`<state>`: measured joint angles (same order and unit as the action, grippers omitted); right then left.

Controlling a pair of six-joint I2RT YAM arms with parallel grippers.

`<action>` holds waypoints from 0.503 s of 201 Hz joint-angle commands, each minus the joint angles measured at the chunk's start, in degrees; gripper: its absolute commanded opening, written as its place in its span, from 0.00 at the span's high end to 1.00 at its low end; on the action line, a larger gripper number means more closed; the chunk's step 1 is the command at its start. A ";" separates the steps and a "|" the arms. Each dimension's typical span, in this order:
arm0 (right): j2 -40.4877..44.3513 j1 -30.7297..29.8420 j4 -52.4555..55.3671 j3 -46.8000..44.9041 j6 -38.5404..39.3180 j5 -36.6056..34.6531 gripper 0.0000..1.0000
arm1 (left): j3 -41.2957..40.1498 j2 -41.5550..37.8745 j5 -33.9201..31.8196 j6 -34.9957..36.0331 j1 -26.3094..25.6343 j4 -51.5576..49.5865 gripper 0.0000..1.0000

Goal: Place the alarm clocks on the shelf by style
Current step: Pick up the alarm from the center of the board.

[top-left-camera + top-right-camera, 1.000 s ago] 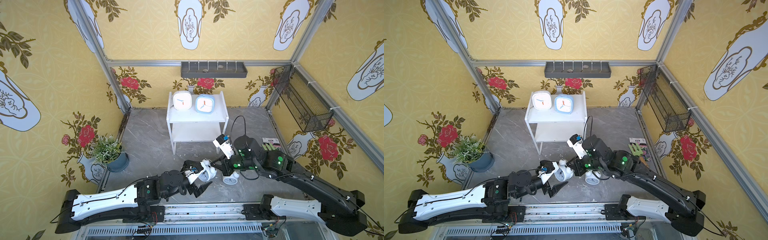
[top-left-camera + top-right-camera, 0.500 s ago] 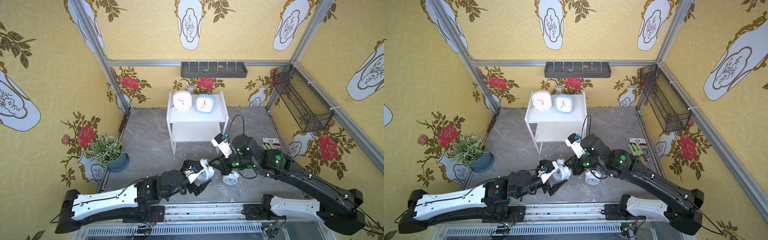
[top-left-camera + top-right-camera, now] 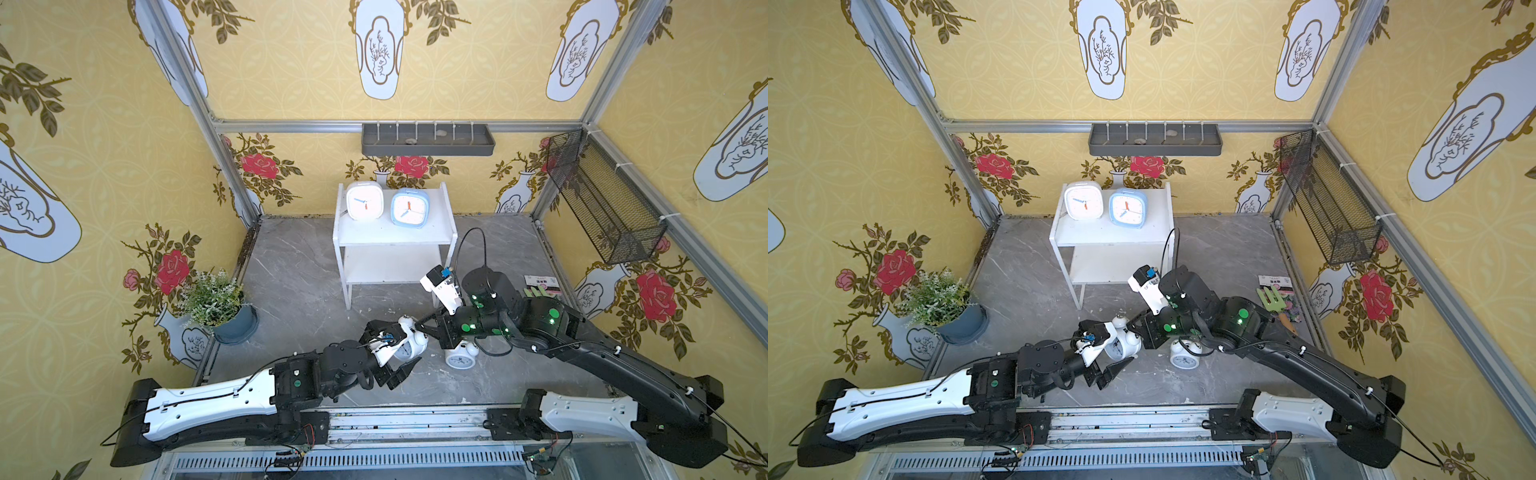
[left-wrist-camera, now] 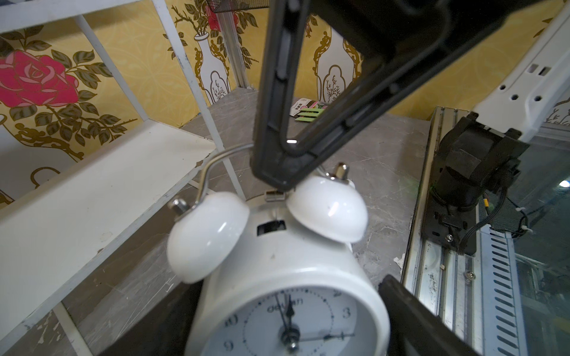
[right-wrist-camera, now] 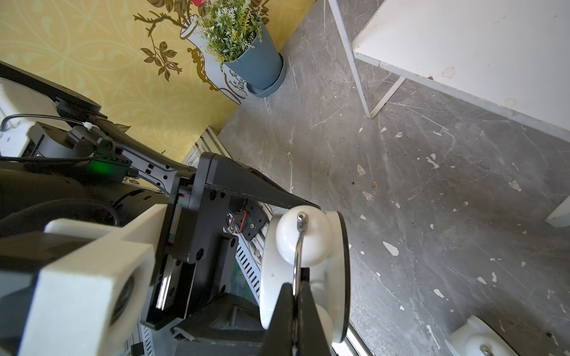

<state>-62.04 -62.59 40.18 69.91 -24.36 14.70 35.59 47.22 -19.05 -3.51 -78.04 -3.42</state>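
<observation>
Two hands meet at one twin-bell clock (image 4: 287,271) in front of the shelf (image 3: 390,237). The right hand (image 5: 296,291) is clenched on its wire handle. The left hand (image 3: 399,351) is released, fingers spread either side of the body. A second twin-bell clock (image 3: 460,356) stands on the surface just beside it. The white clock (image 3: 365,202) and blue clock (image 3: 409,207) sit on the shelf's top board.

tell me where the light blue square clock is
In both top views the light blue clock stands on the top board of the shelf, just right of the white square clock.
</observation>
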 commanded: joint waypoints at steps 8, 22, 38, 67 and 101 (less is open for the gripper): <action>-0.01 -0.08 -4.68 0.65 -0.07 0.86 0.99 | 0.26 0.01 -0.06 -0.02 -0.01 0.26 0.13; 0.03 -0.08 -4.85 0.64 -0.04 0.95 0.99 | 0.46 0.36 -0.26 0.07 -0.03 0.25 0.16; -0.08 -0.13 -4.81 0.69 -0.09 0.86 0.99 | 0.70 0.75 -0.34 0.17 -0.01 0.34 0.18; -0.36 -0.08 -4.85 0.95 -0.10 1.02 0.99 | 0.88 0.91 -0.40 0.34 -0.05 0.74 0.21; -0.54 -0.08 -4.79 0.83 -0.02 0.77 0.99 | 0.62 0.77 -0.54 0.28 -0.01 1.22 0.27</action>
<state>-62.46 -62.57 40.21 70.39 -24.38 14.72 36.27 48.07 -20.05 -3.44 -78.04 -3.68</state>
